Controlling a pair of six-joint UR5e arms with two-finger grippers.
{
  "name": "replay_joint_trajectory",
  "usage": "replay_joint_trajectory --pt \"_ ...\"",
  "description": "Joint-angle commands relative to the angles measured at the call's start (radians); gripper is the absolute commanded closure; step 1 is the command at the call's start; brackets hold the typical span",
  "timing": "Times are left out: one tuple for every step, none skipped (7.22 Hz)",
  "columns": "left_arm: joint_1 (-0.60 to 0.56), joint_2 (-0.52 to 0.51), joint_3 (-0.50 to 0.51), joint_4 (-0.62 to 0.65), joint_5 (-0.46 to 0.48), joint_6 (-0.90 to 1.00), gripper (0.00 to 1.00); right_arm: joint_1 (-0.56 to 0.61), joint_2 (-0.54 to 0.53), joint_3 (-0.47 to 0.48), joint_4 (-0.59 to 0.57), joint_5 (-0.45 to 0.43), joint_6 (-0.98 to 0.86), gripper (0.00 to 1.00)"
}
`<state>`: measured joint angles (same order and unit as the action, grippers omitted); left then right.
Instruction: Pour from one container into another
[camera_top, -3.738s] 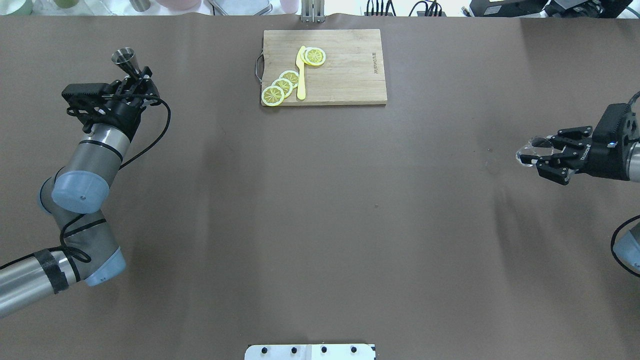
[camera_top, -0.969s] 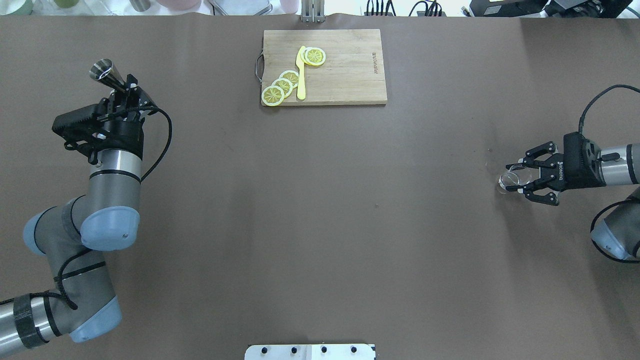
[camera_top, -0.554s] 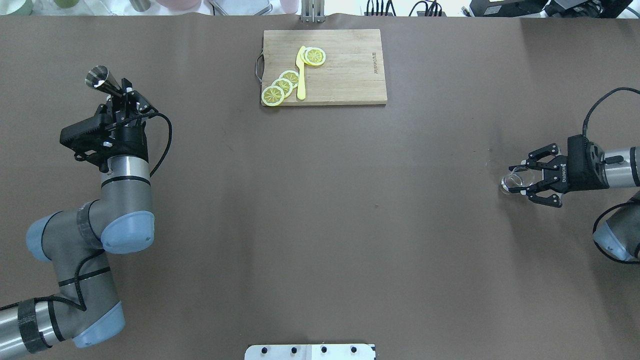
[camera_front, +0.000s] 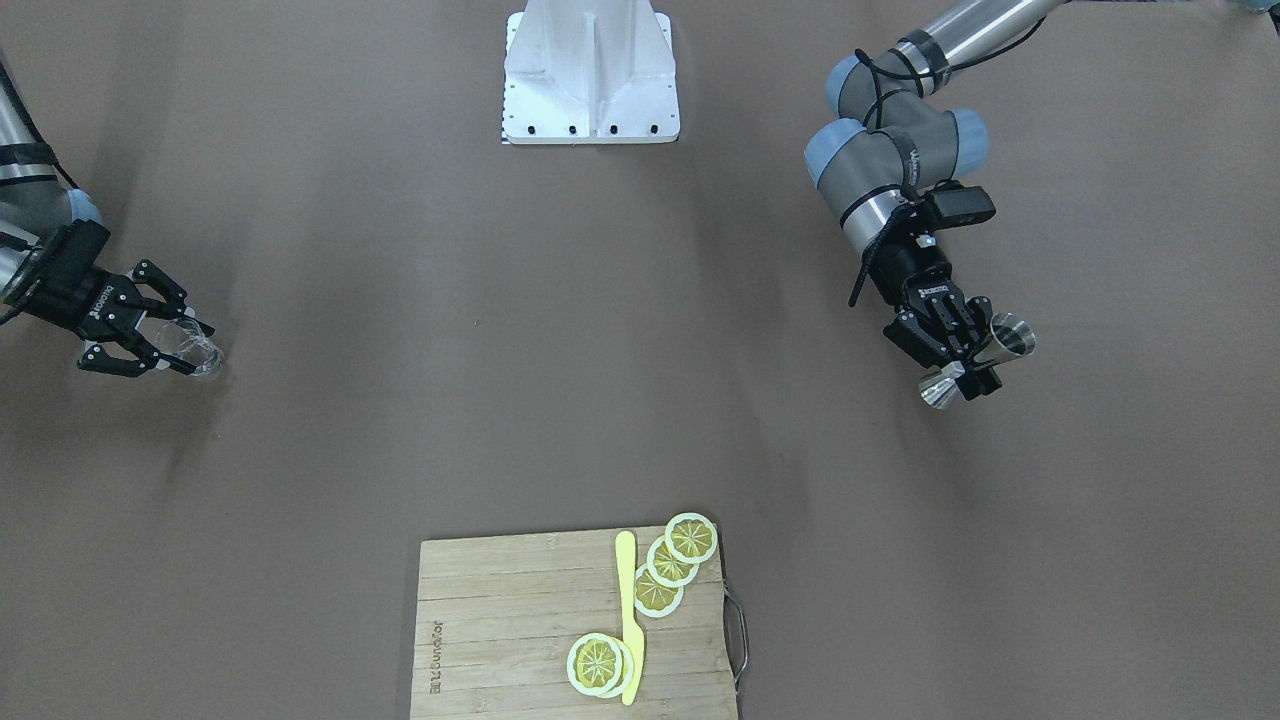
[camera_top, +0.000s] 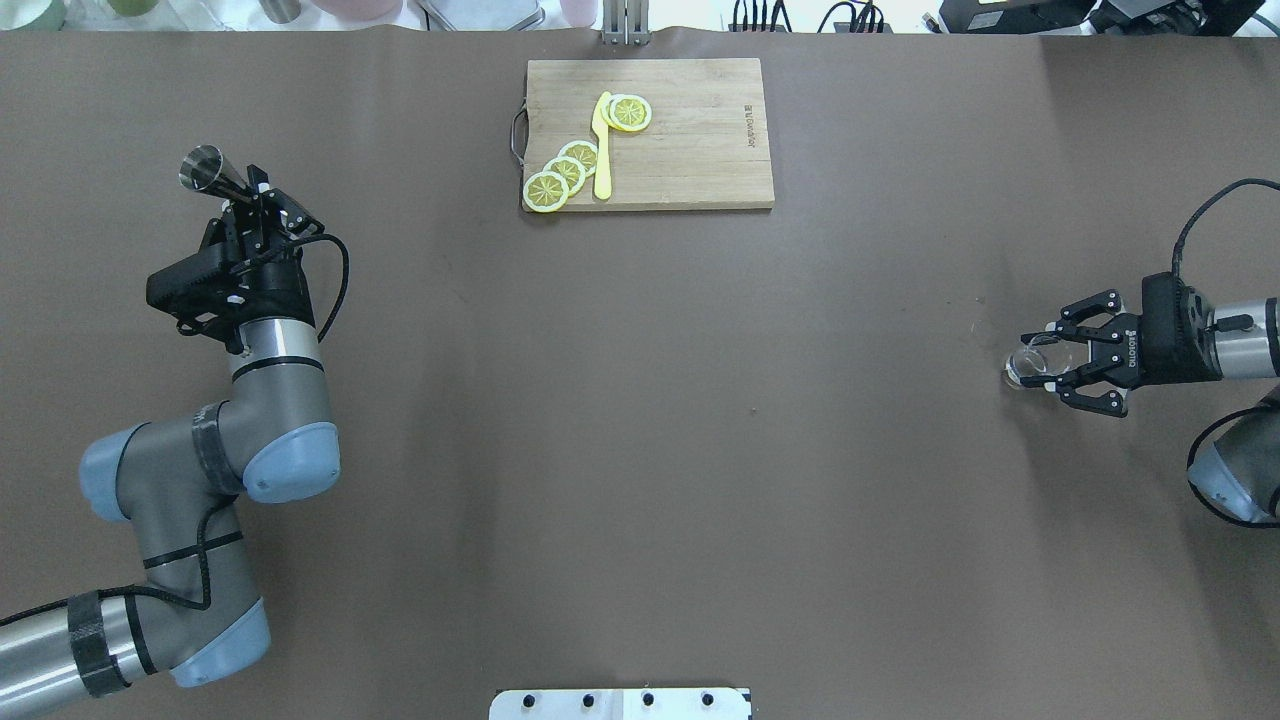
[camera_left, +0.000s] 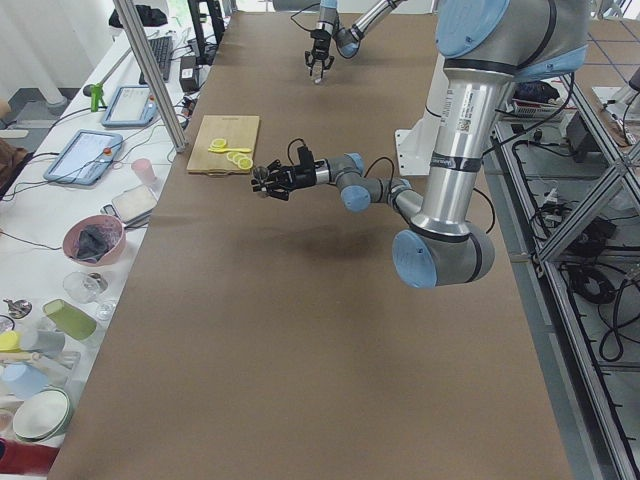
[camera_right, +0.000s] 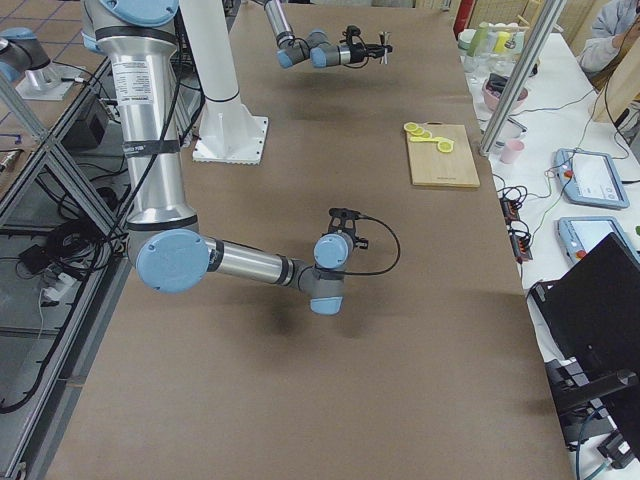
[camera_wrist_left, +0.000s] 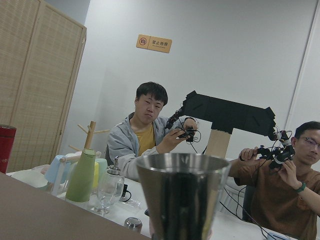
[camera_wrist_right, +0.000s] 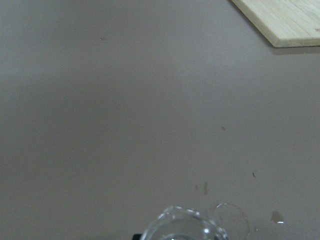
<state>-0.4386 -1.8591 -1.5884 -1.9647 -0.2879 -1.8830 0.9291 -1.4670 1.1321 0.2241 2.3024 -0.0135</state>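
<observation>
The left gripper is clenched on the narrow waist of a steel jigger. It sits well off to the robot's left of the cutting board, about level with the board's near edge. In the front-facing view both of the jigger's 2 cones stick out past the fingers, 1 on each side. In the left wrist view 1 cone stands upright with its open rim on top. Behind it, 2 people sit at a cluttered side table.

The right gripper grasps a small clear glass, with 1 finger on each side of it. They are far to the robot's right of the cutting board and nearer the robot than the board. The right wrist view shows only the glass's rim at the bottom edge and a corner of the board at the top right. I cannot tell whether the glass touches the brown table.

The board lies at the table's far edge. On it, 3 overlapping lemon slices lie just beside a yellow knife. More slices rest against the knife's far end.
</observation>
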Motion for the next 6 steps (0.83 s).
replay_joint_trajectory --pt "0.001 -0.045 0.067 0.029 0.010 -0.047 1.00 -0.001 0.005 -0.003 0.004 0.003 0.015 1.00" --pt "0.006 -0.045 0.076 0.032 0.000 -0.048 1.00 0.001 0.013 -0.003 0.004 0.003 0.030 1.00" --pt "0.014 -0.052 0.108 0.077 -0.001 -0.050 1.00 0.001 0.013 -0.003 0.004 0.003 0.032 1.00" --pt "0.020 -0.055 0.117 0.093 -0.014 -0.050 1.00 0.001 0.013 -0.003 0.004 0.003 0.032 1.00" --pt "0.030 -0.058 0.129 0.095 -0.039 -0.050 1.00 0.001 0.013 -0.003 0.004 0.002 0.032 1.00" --pt "0.038 -0.064 0.139 0.095 -0.042 -0.048 1.00 0.001 0.013 -0.003 0.004 0.002 0.033 1.00"
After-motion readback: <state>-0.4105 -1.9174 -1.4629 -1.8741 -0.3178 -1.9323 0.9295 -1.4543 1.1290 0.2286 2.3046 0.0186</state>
